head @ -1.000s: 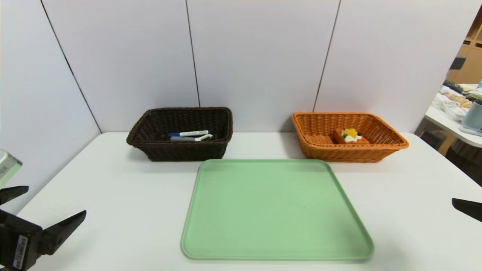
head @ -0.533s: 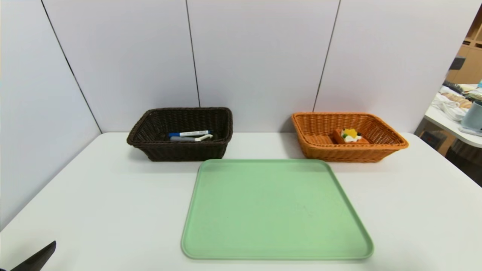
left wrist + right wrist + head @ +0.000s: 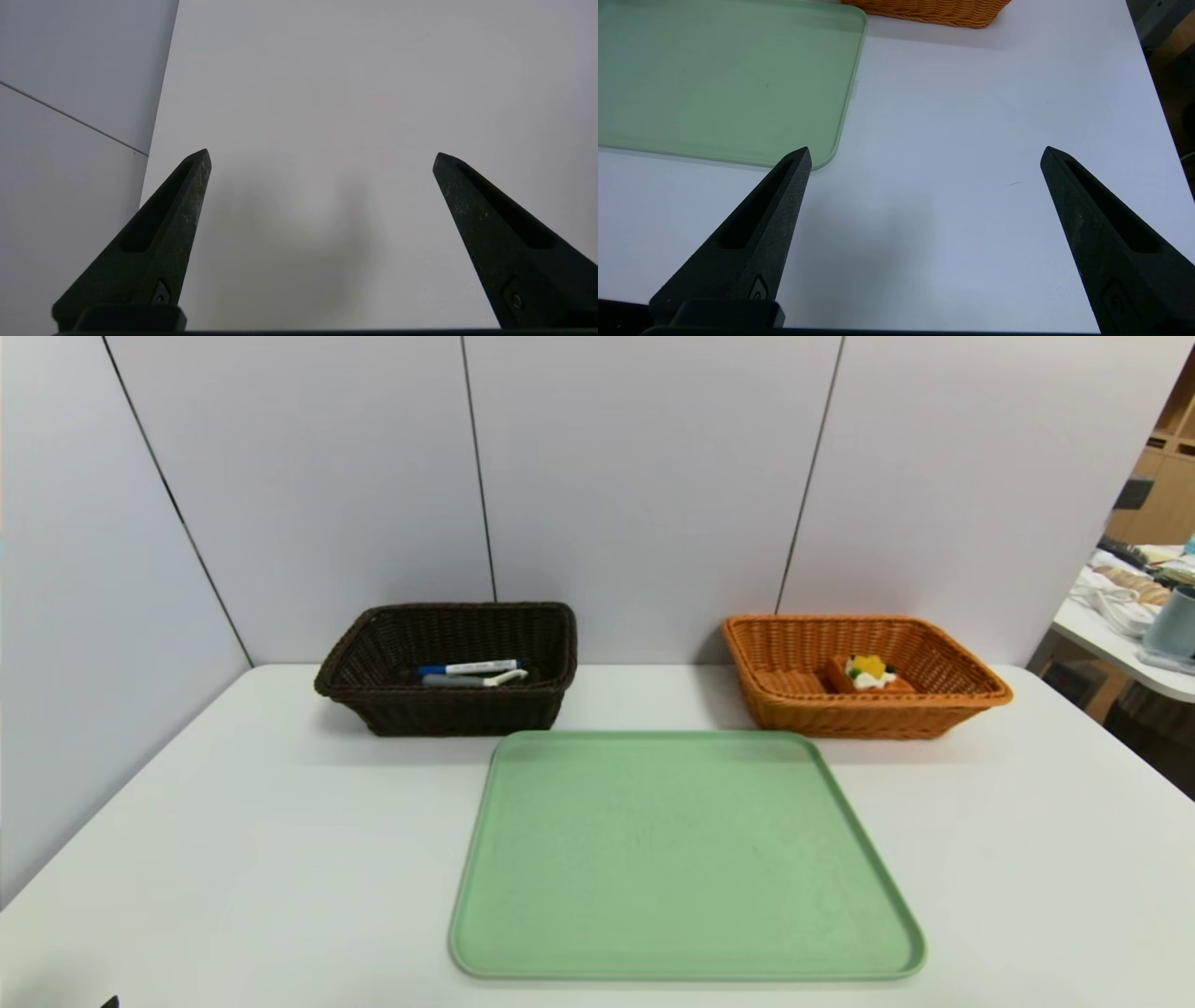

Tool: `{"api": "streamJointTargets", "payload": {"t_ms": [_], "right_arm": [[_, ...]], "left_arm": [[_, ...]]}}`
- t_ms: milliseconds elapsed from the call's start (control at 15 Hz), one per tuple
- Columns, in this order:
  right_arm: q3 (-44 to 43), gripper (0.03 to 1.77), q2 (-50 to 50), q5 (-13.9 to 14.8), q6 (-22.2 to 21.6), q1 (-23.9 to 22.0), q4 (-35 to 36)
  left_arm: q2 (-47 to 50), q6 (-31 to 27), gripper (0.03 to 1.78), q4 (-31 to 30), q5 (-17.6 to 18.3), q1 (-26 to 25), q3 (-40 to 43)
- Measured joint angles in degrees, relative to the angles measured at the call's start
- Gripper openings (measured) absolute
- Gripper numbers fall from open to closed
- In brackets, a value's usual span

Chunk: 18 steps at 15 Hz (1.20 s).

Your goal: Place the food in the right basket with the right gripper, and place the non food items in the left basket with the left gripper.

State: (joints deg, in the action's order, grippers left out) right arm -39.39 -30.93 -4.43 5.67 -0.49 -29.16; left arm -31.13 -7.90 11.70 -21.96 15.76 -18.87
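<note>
The waffle toy food [image 3: 870,674] lies inside the orange right basket [image 3: 971,683] at the back right. A white marker pen with a blue cap [image 3: 469,666] and a white peeler with a grey handle [image 3: 471,679] lie in the dark brown left basket [image 3: 373,705] at the back left. My left gripper [image 3: 321,158] is open over bare white table near the left wall, holding nothing. Only a sliver of it shows at the head view's lower left corner. My right gripper [image 3: 926,154] is open above the table beside the tray's near right corner, also holding nothing.
A light green tray [image 3: 686,854] lies in the middle of the white table [image 3: 233,821], in front of both baskets. Grey wall panels [image 3: 644,476] close off the back and left. The table's right edge [image 3: 1155,88] drops off toward a cluttered side table [image 3: 1134,616].
Both grippers have drawn back toward me. The left one left the head view's lower left almost entirely, and the right fingertip at the right edge is gone from that view.
</note>
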Motion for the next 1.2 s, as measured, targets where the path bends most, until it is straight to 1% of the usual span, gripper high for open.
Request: {"api": "streamJointTargets", "payload": {"t_ms": [133,333,467,667,800,1067,1133,1200], "right_arm": [[0.9,1.69,2.7,0.0,0.1,-0.5,-0.9],[1.9,1.69,7.1,0.1,0.5,-1.4,-2.0],[4.1,1.69,10.1,0.0,0.6,-2.0,-1.1],[8.4,1.69,13.7,-0.4,0.5,-2.4,3.7],[10.2,1.69,14.7,-0.4,0.2,-2.5,6.4],[11.0,1.69,15.6,-0.7,0.2,-2.5,7.0],[10.9,1.69,15.9,-1.0,0.2,-2.2,7.5],[10.9,1.69,16.3,-2.2,0.3,-1.9,8.1]], "left_arm": [[2.0,-0.2,1.69,0.0,2.0,-2.1,1.7],[4.8,0.2,1.69,-0.7,3.7,-5.1,3.5],[6.3,0.2,1.69,-4.5,4.0,-6.0,5.8],[8.0,-0.4,1.69,-14.4,4.2,-7.0,11.2],[9.0,-1.0,1.69,-18.7,4.2,-7.5,14.3],[11.6,-1.0,1.69,-20.2,4.2,-9.0,17.7],[12.0,-1.0,1.69,-20.8,4.3,-9.3,18.0],[12.5,-1.0,1.69,-21.2,4.3,-9.5,18.2]]}}
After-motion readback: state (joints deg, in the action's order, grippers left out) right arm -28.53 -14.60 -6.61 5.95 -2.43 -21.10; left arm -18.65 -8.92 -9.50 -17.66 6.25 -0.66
